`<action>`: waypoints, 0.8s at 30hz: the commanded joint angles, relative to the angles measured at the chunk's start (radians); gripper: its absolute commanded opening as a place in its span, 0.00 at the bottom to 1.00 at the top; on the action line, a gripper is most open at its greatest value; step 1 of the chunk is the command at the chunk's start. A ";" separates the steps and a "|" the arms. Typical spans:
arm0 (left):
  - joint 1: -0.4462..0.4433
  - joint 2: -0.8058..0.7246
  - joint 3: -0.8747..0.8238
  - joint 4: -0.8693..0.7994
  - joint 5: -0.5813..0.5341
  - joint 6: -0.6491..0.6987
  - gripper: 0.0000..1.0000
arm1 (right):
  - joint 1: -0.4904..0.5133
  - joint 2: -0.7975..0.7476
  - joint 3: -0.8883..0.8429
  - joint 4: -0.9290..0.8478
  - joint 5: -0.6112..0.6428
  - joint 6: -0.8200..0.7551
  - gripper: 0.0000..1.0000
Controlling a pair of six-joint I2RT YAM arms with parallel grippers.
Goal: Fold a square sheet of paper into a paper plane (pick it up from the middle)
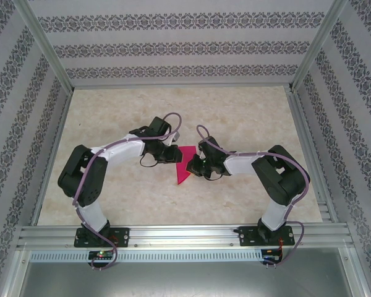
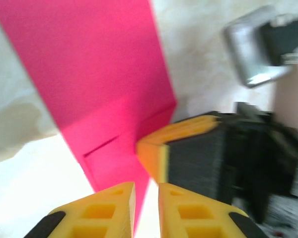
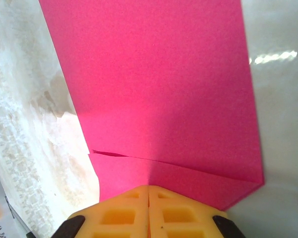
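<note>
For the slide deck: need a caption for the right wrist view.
Right end effector closed on the near edge of the partly folded pink sheet, fold lines converging at the sheet's right corner.

- Left arm [image 1: 80, 176]: glossy black joint housings, white link covers, lilac cable looped alongside.
- Right arm [image 1: 281, 176], at its 3 o'clock: same colours and cable.
- Left gripper [image 2: 146, 193]: yellow fingers with square recesses, black mounts.

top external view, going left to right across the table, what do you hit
left arm → left gripper → folded pink paper → right gripper → right arm
</note>
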 commanded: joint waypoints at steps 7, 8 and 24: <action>-0.037 -0.007 -0.107 0.080 0.128 -0.046 0.08 | 0.004 0.055 0.017 -0.063 0.024 -0.014 0.07; -0.041 -0.003 -0.115 0.080 0.128 -0.046 0.08 | 0.004 0.056 0.019 -0.064 0.023 -0.014 0.08; -0.066 0.057 -0.179 0.100 0.134 -0.058 0.06 | -0.004 0.061 0.024 -0.078 0.024 -0.020 0.08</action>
